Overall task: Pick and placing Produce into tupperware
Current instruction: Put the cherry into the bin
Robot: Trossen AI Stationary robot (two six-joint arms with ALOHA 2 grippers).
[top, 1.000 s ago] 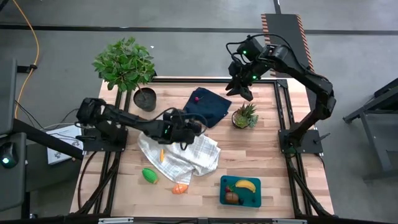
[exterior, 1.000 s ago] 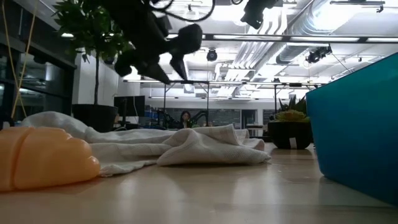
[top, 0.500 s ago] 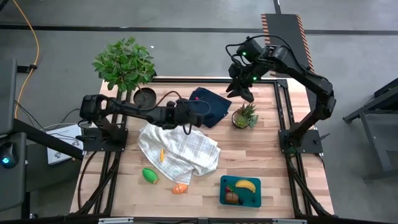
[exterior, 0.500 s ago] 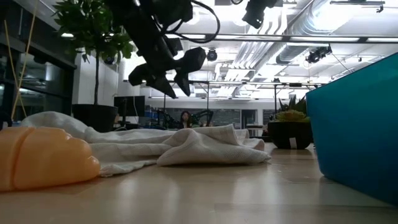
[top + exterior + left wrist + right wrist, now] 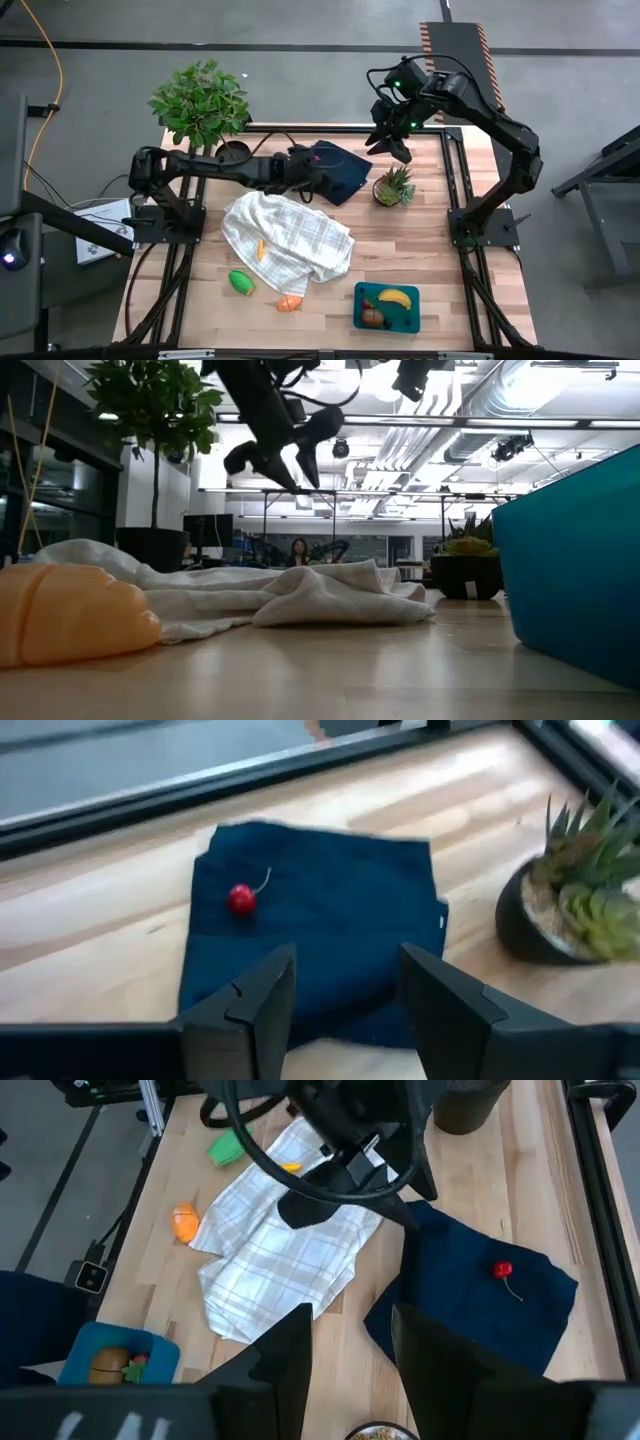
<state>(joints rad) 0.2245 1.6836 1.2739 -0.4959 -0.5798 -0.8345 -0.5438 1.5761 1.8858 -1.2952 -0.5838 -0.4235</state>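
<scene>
A red berry point(image 5: 241, 899) with a thin stem lies on the dark navy cloth point(image 5: 347, 172) at the table's far middle. My left gripper point(image 5: 345, 970) hovers part open well above the cloth's near edge, short of the berry, with nothing between its fingers. High over the far right corner, my right gripper point(image 5: 350, 1330) waits part open and empty. The teal tupperware point(image 5: 358, 305) stands at the near right with a yellow banana point(image 5: 394, 297) and other pieces inside. A green piece point(image 5: 240, 282) and an orange piece point(image 5: 289, 302) lie on the wood; a small orange piece point(image 5: 261, 249) rests on the white checked cloth point(image 5: 295, 240).
A small spiky potted plant point(image 5: 394, 187) stands just right of the navy cloth. A large leafy potted plant point(image 5: 203, 105) occupies the far left corner. The rumpled white checked cloth covers the table's middle. Bare wood shows between this cloth and the tupperware.
My left gripper has left the space over the white checked cloth and travelled toward the table's far edge and a little right, rising somewhat and turning, until it hangs over the navy cloth. Nothing on the table has moved.
</scene>
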